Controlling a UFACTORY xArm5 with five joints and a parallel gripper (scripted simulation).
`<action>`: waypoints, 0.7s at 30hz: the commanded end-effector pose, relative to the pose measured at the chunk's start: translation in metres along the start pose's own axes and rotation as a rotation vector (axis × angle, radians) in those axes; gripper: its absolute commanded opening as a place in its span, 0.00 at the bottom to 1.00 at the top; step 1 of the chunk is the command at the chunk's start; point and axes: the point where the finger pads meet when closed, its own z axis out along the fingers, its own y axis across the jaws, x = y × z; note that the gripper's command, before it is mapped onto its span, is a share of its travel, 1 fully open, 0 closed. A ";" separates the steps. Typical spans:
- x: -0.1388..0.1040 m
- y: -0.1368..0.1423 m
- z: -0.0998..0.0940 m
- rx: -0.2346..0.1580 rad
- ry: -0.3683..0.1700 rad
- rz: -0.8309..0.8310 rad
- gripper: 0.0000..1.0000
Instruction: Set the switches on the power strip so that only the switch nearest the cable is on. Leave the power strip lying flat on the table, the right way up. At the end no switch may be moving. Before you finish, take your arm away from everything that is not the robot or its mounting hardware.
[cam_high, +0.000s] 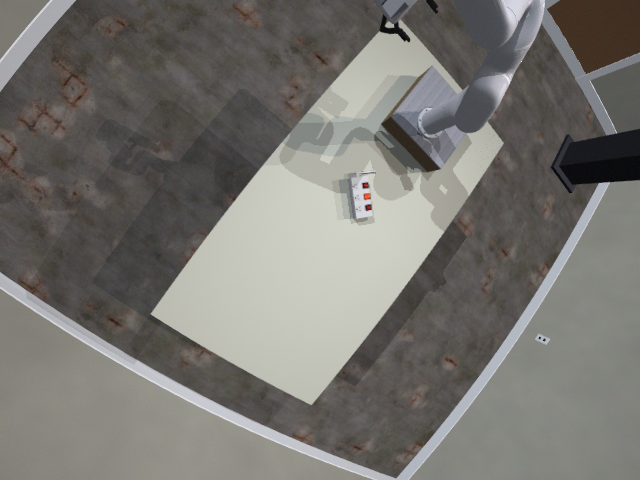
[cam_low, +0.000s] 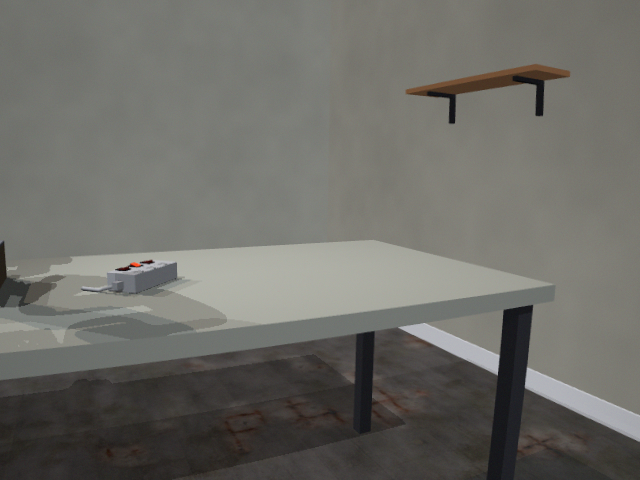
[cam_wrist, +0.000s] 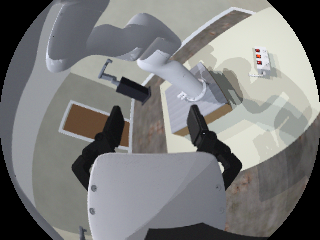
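Note:
A white power strip (cam_high: 356, 198) (cam_low: 149, 275) (cam_wrist: 262, 60) lies flat, the right way up, on the pale table (cam_high: 268, 289) (cam_low: 361, 279). Its short cable (cam_high: 369, 172) (cam_low: 92, 288) leaves the end nearest the arm's base. It has three red switches. The middle switch (cam_high: 367, 196) (cam_low: 135, 264) glows bright orange. The switch nearest the cable (cam_high: 365, 184) (cam_low: 122, 268) and the far switch (cam_high: 368, 207) (cam_low: 147, 261) look dark. My gripper (cam_high: 395, 29) (cam_wrist: 155, 113) is open and empty, high up and well away from the strip.
The arm's base block (cam_high: 413, 134) stands on the table just beyond the strip's cable end. A wooden shelf (cam_low: 488, 80) (cam_high: 594, 31) on black brackets hangs on the wall. The table's legs (cam_low: 509, 392) are black.

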 end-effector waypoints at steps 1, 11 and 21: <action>0.000 -0.001 0.000 -0.002 -0.002 0.000 1.00; 0.000 -0.001 0.000 -0.002 -0.002 0.000 1.00; 0.000 0.002 0.000 -0.004 -0.010 0.008 1.00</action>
